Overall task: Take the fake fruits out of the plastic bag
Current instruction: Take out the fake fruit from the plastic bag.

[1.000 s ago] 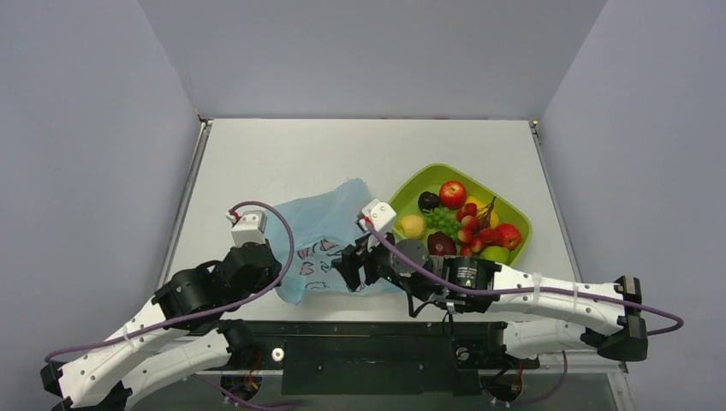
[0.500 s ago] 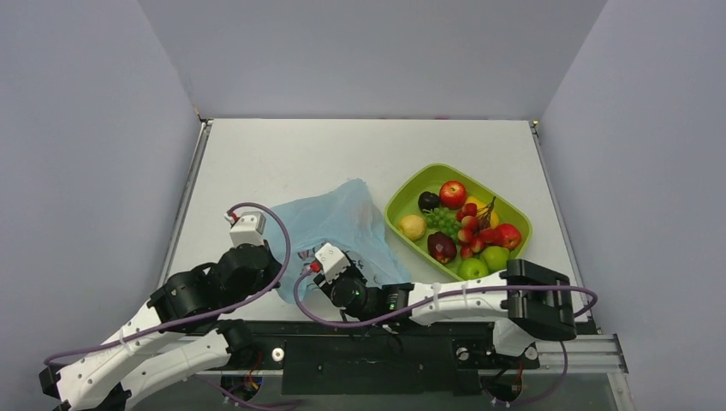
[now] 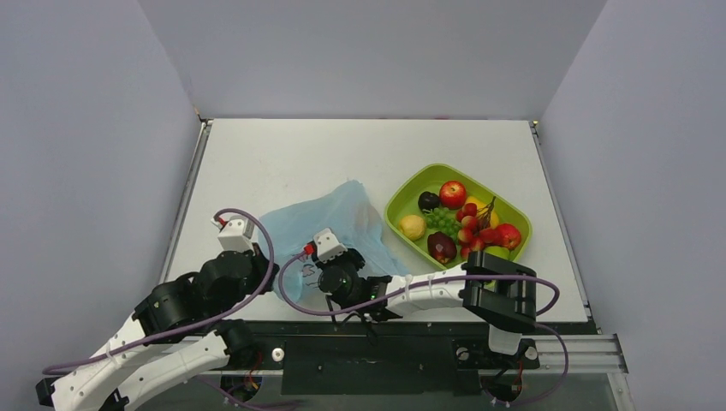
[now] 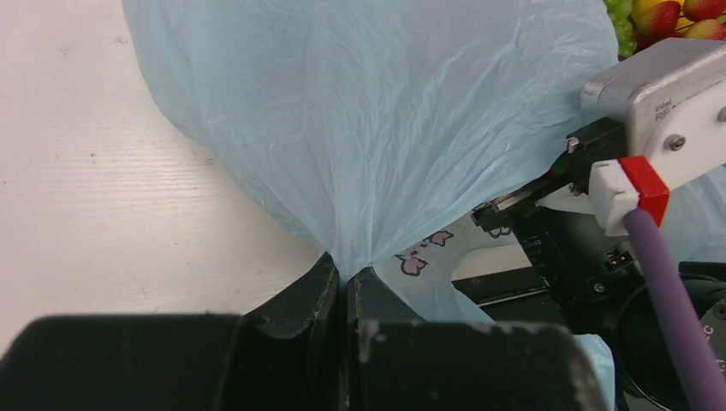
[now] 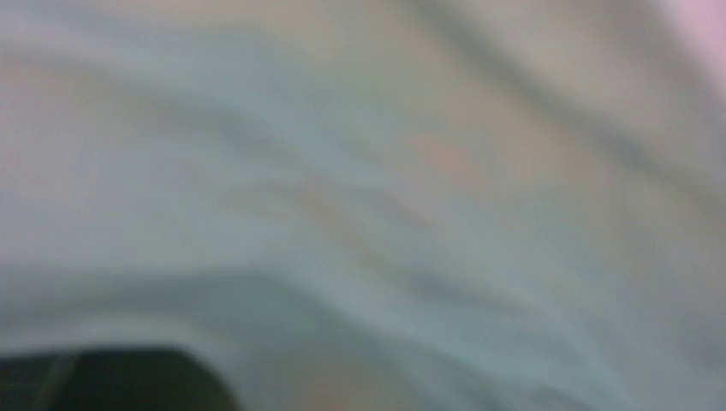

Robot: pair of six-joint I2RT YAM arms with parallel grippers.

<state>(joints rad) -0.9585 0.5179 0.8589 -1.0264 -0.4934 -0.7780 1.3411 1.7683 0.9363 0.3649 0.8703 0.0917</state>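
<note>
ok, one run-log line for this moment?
left gripper: shut on plastic bag edge | right gripper: against bag, jaws hidden | fake fruits: in green tray

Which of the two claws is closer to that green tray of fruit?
Right. The right gripper sits at the plastic bag's near edge, just left of the green tray; the left gripper pinches the bag's left side, farther away.

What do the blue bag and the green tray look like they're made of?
The plastic bag looks like thin, slightly see-through plastic film: it crinkles and bunches into fine folds where the left claw pinches it. The green tray looks like rigid moulded plastic, smooth and evenly coloured with a rounded rim, though melamine can't be ruled out.
</note>
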